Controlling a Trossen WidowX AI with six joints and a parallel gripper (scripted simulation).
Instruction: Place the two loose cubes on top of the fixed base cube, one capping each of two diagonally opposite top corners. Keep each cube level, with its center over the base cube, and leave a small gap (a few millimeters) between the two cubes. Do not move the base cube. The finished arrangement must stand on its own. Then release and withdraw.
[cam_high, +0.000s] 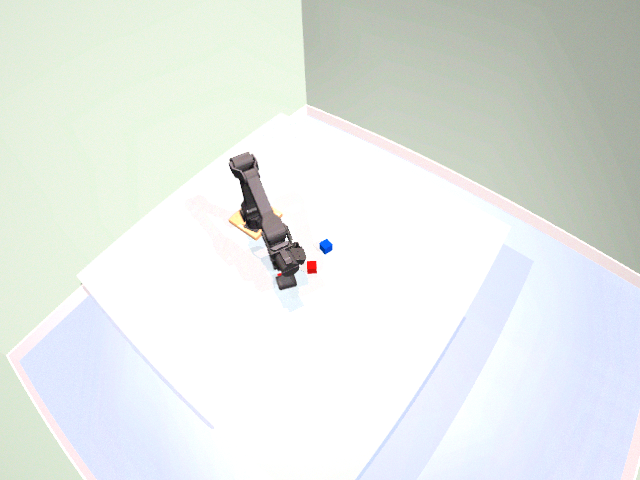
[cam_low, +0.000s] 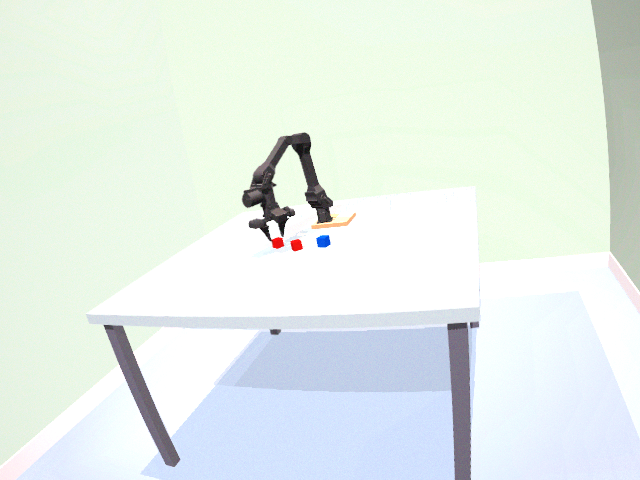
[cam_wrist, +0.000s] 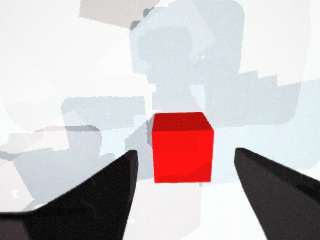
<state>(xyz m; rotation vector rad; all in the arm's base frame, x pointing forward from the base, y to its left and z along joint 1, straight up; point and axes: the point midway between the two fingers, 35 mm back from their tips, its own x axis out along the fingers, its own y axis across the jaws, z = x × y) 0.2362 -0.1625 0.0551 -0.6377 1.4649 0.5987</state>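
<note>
A red cube rests on the white table, and in the top view only a sliver of it shows beside the arm. My gripper is open and low over this cube, one dark finger on each side, neither touching it. A second red cube sits close by on the table. A blue cube sits a little beyond it.
The arm stands on a thin wooden plate behind the cubes. The three cubes lie in a short row, close together. The table's edges are far from the cubes on all sides.
</note>
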